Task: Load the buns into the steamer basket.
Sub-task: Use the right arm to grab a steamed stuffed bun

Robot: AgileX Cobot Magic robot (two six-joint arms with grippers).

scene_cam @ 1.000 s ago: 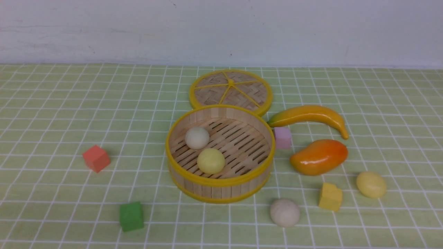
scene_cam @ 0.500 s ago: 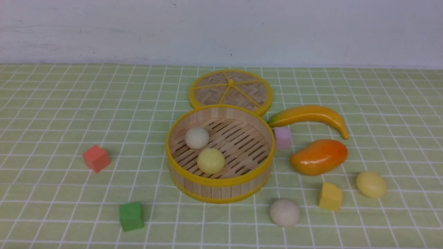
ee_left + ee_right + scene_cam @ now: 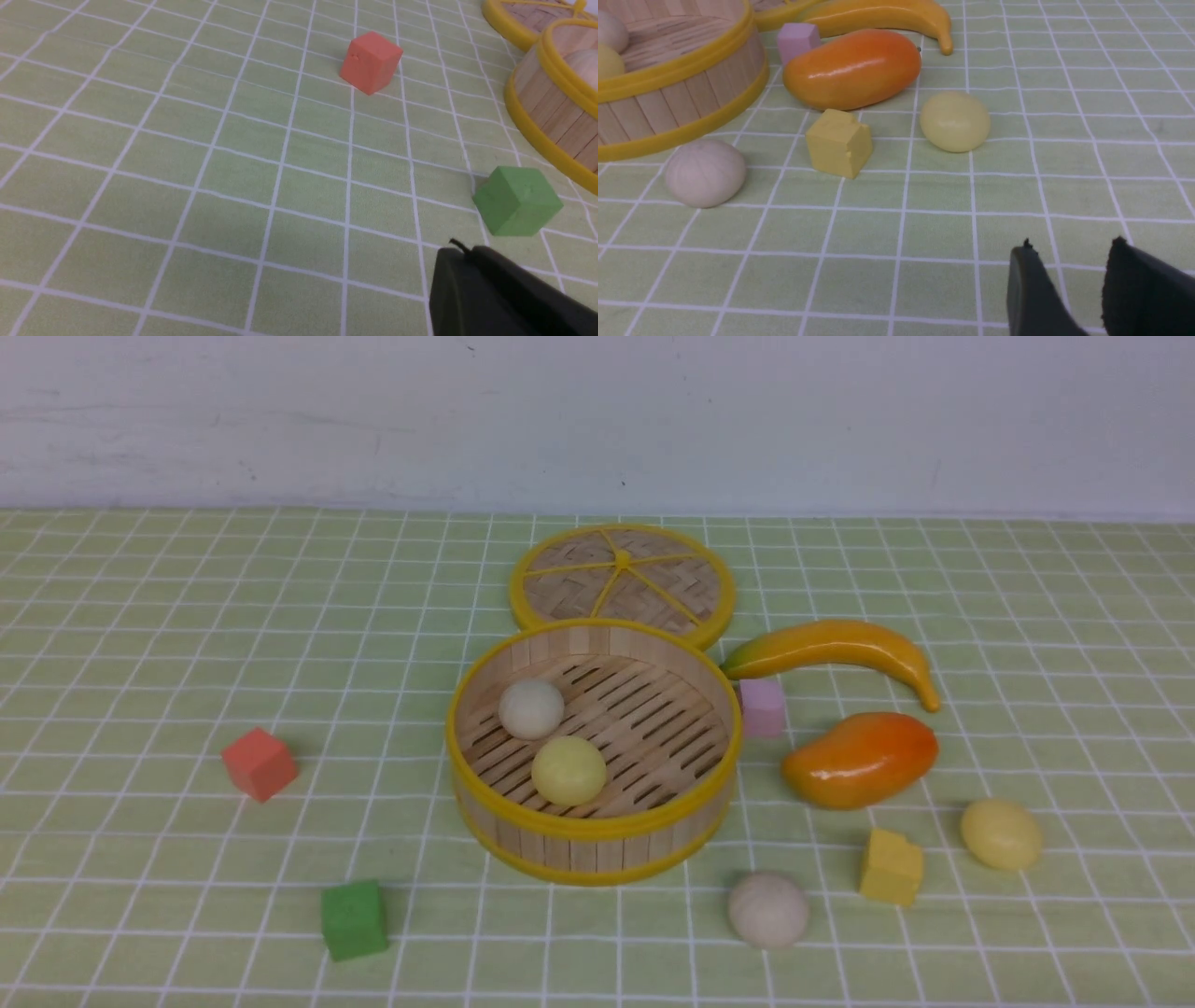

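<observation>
Peeking in at frame corners, mostly cut off: left hand (image 3: 460, 249) pressed together, right hand (image 3: 1071, 254) spread.

two buns (image 3: 569, 770) lie in the steamer basket (image 3: 597, 859), two right of it.

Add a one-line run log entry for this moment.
steamer basket: off-white bun, yellow bun inside | tablecloth: other off-white bun, other yellow bun | left gripper: shut, empty | right gripper: open, empty

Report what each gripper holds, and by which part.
Nothing is held. The left gripper is shut on nothing; the right gripper is open, with only tablecloth showing between its jaws.
</observation>
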